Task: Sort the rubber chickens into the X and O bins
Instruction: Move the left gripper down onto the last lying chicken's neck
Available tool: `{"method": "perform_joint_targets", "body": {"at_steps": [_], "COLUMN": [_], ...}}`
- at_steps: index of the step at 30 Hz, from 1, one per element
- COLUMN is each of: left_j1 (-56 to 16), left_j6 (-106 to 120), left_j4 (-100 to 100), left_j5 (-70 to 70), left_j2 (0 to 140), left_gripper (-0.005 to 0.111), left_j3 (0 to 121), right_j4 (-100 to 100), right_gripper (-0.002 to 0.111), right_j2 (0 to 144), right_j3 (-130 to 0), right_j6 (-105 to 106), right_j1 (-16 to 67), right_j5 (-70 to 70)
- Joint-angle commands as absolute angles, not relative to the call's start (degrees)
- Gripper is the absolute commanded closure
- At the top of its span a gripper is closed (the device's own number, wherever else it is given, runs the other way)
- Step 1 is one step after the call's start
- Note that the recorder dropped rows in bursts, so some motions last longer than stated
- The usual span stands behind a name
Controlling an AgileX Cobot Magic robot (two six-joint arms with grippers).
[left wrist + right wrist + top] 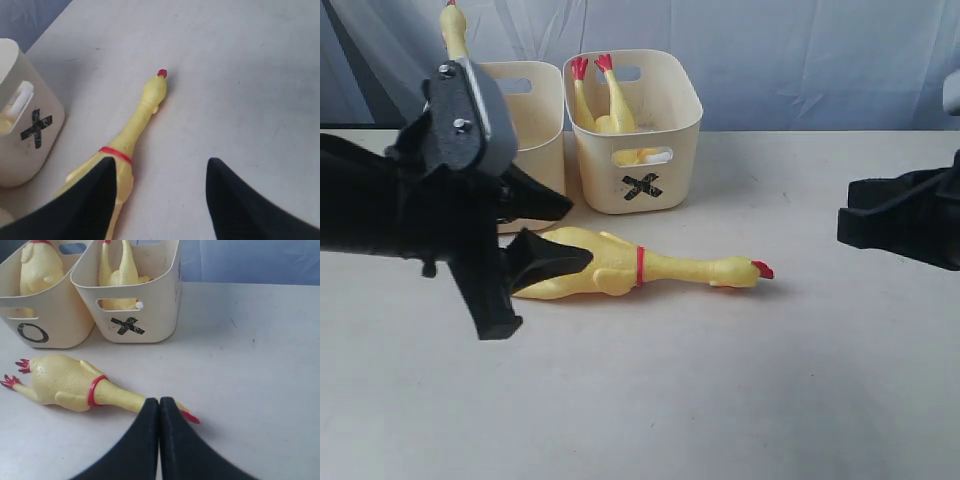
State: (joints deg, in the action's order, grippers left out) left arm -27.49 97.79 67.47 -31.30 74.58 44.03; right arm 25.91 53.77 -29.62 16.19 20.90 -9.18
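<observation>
Loose rubber chicken lies at 6 o'clock of X bin, beak toward 3 o'clock. Left gripper spread wide over its body; right gripper pinched closed, empty. Judged light, soft, floppy: grip thick torso beside red band.

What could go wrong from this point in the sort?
The open left gripper sits off-centre over the lying chicken; closing may only clip its edge and let it slip. The X bin already holds a second chicken whose feet stick above the rim, so another long one might snag or hang out.
</observation>
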Motion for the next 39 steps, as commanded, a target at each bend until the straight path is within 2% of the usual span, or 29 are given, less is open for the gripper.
{"method": "perform_joint_targets", "body": {"at_steps": [1,8,20,27,39], "left_j1": [-32.61,-37.14,-37.81,-37.81,-37.81], "left_j6": [100.40,104.18,105.58,105.35,105.46], "left_j4": [68.41,68.56,67.97,62.30,52.36], "left_j5": [-27.06,-20.87,-20.38,-22.32,-18.80], "left_j2": [81.92,93.36,110.94,116.81,120.30], "left_gripper": [0.054,0.054,0.054,0.055,0.055], "left_j3": [48.20,54.53,68.31,74.18,75.29], "right_j4": [26.15,26.00,26.00,26.00,26.00], "right_gripper": [0.108,0.108,0.108,0.108,0.108], "right_j2": [51.24,49.88,49.88,49.88,49.88], "right_j3": [-28.26,-28.17,-28.17,-28.17,-28.17], "right_j6": [14.68,14.68,14.68,14.68,14.68], "right_j1": [20.67,20.67,20.67,20.67,20.67], "right_j5": [-7.14,-6.70,-6.70,-6.70,-6.85]}}
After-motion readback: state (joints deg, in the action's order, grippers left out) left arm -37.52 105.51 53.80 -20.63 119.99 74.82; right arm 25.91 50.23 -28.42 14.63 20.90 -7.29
